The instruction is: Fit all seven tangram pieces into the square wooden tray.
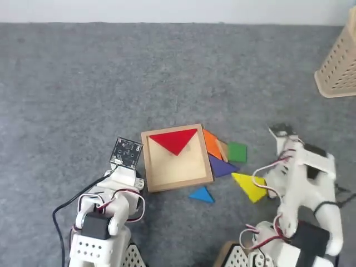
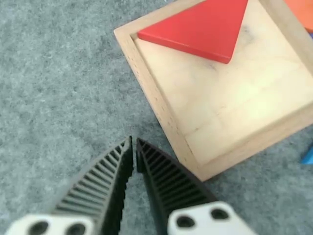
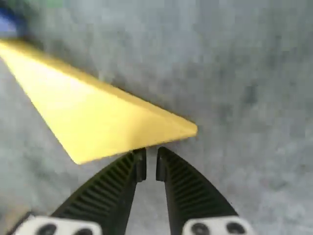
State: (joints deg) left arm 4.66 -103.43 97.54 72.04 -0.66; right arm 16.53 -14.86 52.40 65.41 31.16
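The square wooden tray (image 1: pixel 178 164) lies mid-table with a red triangle (image 1: pixel 174 139) in its far part. Outside its right side lie an orange piece (image 1: pixel 212 143), a tan piece (image 1: pixel 223 151), a green square (image 1: pixel 237 152) and a purple triangle (image 1: pixel 222 166). A small blue triangle (image 1: pixel 202 194) sits in front of the tray, and a yellow triangle (image 1: pixel 249 186) lies further right. My left gripper (image 2: pixel 134 144) is shut over the carpet just off the tray's rim (image 2: pixel 151 93). My right gripper (image 3: pixel 150 156) is shut, its tips at the edge of the yellow triangle (image 3: pixel 93 122).
Grey carpet covers the table. A beige slotted basket (image 1: pixel 339 61) stands at the far right. The left arm (image 1: pixel 105 217) and right arm (image 1: pixel 303 183) rise from the near edge. Open carpet stretches beyond the tray.
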